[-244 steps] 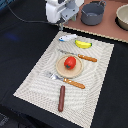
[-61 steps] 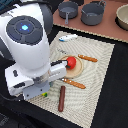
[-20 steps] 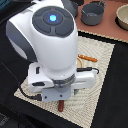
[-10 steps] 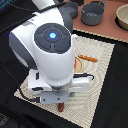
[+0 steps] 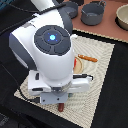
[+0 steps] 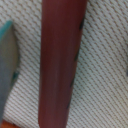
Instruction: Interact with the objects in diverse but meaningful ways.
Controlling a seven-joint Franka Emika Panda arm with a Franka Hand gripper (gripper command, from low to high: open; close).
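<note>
Black tabletop (image 5: pixel 112 95) with a beige woven placemat (image 5: pixel 97 75) laid on it; placemat is the reference below.

Arm body (image 5: pixel 50 50), white with a lit blue ring, sits over the middle of the placemat and blocks most of it in the exterior view.

Brown sausage stick (image 6: pixel 61 60): smooth, dark reddish-brown, cylindrical, rounded at one end, matte. It lies flat on the placemat weave, directly under the wrist camera. In the exterior view only its tip (image 5: pixel 61 106) shows, poking out under the wrist at the placemat's near edge. Long axis appears to run roughly near-to-far across the placemat.

Beside the sausage, above the placemat: a grey-teal edged gripper finger, blurred. An orange stick-like handle (image 5: pixel 89 58) lies on the placemat on the exterior view's right of the arm.

Containers: two grey pots (image 5: pixel 94 12) and a tan bowl (image 5: pixel 122 16) off the placemat's far edge, on a reddish-brown surface. Contents not visible.

Gripper: one finger visible in the wrist view, spread wide.
</note>
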